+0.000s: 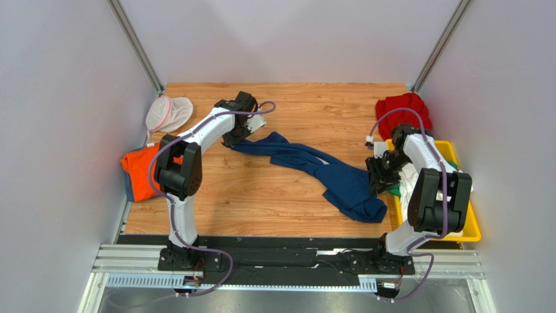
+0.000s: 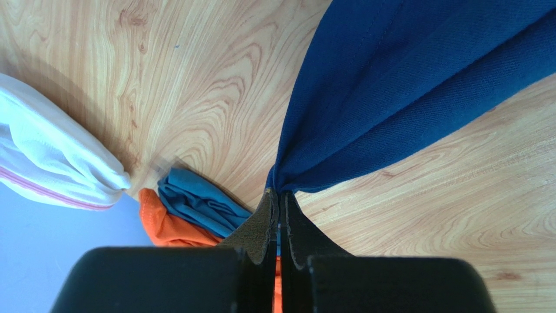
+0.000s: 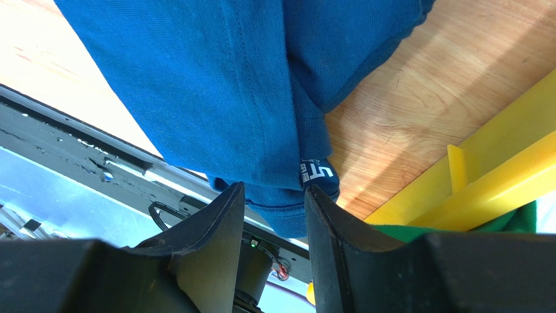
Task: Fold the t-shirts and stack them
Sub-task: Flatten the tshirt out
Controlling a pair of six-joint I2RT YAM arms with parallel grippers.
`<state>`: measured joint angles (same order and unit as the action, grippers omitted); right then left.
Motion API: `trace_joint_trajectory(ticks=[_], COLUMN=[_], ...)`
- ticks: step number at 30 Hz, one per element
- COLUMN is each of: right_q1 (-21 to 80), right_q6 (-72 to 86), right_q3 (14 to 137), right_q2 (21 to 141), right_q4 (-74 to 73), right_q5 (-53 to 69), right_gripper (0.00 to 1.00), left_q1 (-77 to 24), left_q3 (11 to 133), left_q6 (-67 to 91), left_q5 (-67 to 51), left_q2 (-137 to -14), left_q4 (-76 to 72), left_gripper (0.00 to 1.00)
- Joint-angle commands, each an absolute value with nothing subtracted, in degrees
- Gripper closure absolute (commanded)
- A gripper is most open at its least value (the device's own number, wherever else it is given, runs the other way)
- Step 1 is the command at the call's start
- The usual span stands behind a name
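Left tool [image 2: 279, 194] clenched on a bunched corner of navy t-shirt [image 1: 326, 171], toward far side of desk [image 1: 261, 202]. Right tool [image 3: 271, 190] parted, straddling the shirt's hem beside yellow bin [image 1: 471, 229] at right edge. Shirt strung diagonally between both. Bare wood in front and behind. Orange t-shirt [image 1: 136, 168] at left edge, red t-shirt [image 1: 402, 107] in far-right corner.

navy shirt [image 1: 313, 166]: twisted band stretched slantwise over the counter [image 1: 261, 202], left of the yellow bin [image 1: 471, 228]
orange shirt [image 1: 138, 168]: folded, far left of it
red shirt [image 1: 404, 111]: bunched just behind it
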<state>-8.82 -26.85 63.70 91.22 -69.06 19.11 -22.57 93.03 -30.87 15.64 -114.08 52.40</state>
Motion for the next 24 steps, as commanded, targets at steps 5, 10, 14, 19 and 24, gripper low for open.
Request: trace_joint_trajectory(ticks=[5,10,14,19,24], right_q1=[-9.1,-9.1,-9.1,-9.1,-9.1], right_q6=[-27.6,-27.3,-27.2,-27.2,-27.2], right_q3=[64.3,64.2,64.2,64.1,64.0], right_q2=[91.5,92.4,92.6,92.9,92.9], right_q4=[-67.5,-67.1,-66.8,-66.8,-66.7], right_q5=[20.1,20.5,20.7,20.8,21.1], right_gripper=[0.58,0.58,0.6,0.63,0.71], left_q1=[-22.4,-22.4,-22.4,-22.4,-22.4], left_q3=[93.2,93.1,93.0,93.0,92.9], left_q6=[-31.9,-32.0,-32.1,-32.2,-32.0], left_q5=[16.4,16.4,16.4,16.5,16.4], left_q2=[-113.6,-113.8,-114.0,-114.1,-114.1], left_q4=[51.9,51.7,51.6,51.6,51.5], left_gripper=[1.0,1.0,1.0,1.0,1.0])
